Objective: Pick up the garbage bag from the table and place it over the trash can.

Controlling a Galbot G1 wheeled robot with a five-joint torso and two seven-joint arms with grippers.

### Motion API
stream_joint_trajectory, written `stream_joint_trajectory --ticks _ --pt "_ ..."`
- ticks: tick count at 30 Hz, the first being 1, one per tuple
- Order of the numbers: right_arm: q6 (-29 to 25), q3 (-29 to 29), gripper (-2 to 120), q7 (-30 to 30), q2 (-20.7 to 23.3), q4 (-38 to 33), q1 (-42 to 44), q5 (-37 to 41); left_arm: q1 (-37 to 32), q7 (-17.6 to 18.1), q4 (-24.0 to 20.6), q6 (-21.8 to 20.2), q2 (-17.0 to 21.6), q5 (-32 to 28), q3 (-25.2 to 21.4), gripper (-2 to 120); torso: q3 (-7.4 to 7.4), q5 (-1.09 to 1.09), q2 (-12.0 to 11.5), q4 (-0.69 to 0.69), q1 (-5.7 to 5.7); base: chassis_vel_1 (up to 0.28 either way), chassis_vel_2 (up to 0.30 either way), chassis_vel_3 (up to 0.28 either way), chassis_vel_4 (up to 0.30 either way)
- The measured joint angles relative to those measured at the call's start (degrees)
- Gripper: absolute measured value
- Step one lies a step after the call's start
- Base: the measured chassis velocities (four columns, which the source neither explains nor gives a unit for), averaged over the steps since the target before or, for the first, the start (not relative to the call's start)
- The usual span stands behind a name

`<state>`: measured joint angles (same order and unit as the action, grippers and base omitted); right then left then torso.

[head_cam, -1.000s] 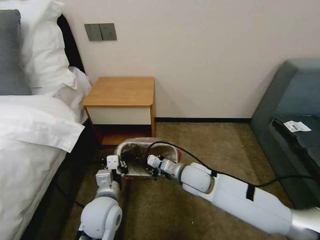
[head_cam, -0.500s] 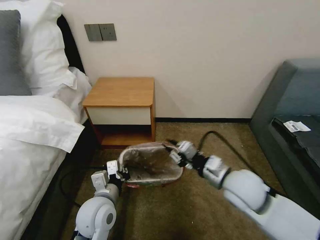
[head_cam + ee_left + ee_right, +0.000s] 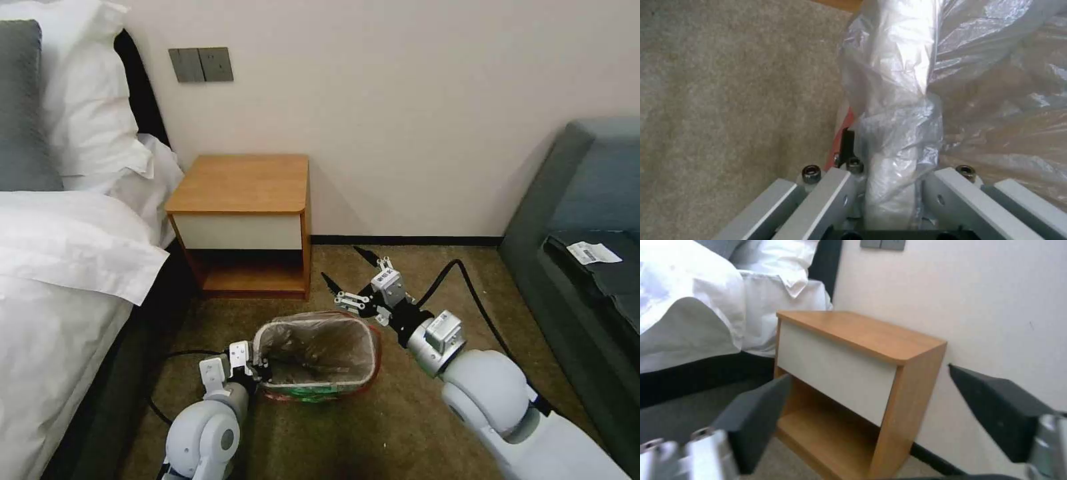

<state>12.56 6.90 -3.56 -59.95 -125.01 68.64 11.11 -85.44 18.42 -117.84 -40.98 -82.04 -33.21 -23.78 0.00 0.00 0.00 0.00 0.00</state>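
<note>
The garbage bag (image 3: 313, 343), grey crinkled plastic with a whitish rim, lines the trash can (image 3: 319, 385), which stands on the carpet in front of the table (image 3: 243, 183). My left gripper (image 3: 259, 369) is at the can's left end, shut on a bunched fold of the garbage bag (image 3: 902, 100); the left gripper (image 3: 889, 173) pinches that fold between its fingers. My right gripper (image 3: 347, 269) hovers open just behind the can's far right corner, holding nothing. In the right wrist view the right gripper (image 3: 867, 413) faces the table (image 3: 849, 366), with its dark fingers (image 3: 755, 420) spread wide.
A bed with white linen (image 3: 60, 253) runs along the left. A dark sofa (image 3: 587, 233) stands at the right. A black cable (image 3: 467, 287) trails over the carpet behind my right arm. Open carpet (image 3: 427, 267) lies between the table and the sofa.
My right gripper has let go of the bag's rim, opened and drawn back past the can's far right corner. The can with the bag has shifted nearer and rightward; the left gripper moved with it.
</note>
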Motion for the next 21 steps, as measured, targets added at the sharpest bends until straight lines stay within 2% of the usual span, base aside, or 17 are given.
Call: stream_joint_trajectory --ticks 11,16,17,20,21 --pt "-1.26 -0.34 100 -0.84 -2.07 0.61 2.2 -1.83 -0.05 -1.32 0.91 0.31 0.11 0.53 0.13 3 0.0 0.0 0.0 0.0 0.0 0.0 0.0 0.0 0.0" --pt "-1.27 -0.59 100 -1.15 -2.69 0.86 2.15 -2.21 0.03 -2.29 0.86 0.39 0.26 0.61 0.11 20 0.0 0.0 0.0 0.0 0.0 0.0 0.0 0.0 0.0" --pt "-1.27 -0.59 100 -1.15 -2.69 0.86 2.15 -2.21 0.03 -2.29 0.86 0.39 0.26 0.61 0.11 20 0.0 0.0 0.0 0.0 0.0 0.0 0.0 0.0 0.0" --pt "-1.36 -0.66 100 -1.35 -3.07 1.16 2.26 -2.61 0.23 -2.57 0.45 0.4 0.45 0.62 0.13 34 0.0 0.0 0.0 0.0 0.0 0.0 0.0 0.0 0.0" --pt "-1.36 -0.66 100 -1.35 -3.07 1.16 2.26 -2.61 0.23 -2.57 0.45 0.4 0.45 0.62 0.13 34 0.0 0.0 0.0 0.0 0.0 0.0 0.0 0.0 0.0"
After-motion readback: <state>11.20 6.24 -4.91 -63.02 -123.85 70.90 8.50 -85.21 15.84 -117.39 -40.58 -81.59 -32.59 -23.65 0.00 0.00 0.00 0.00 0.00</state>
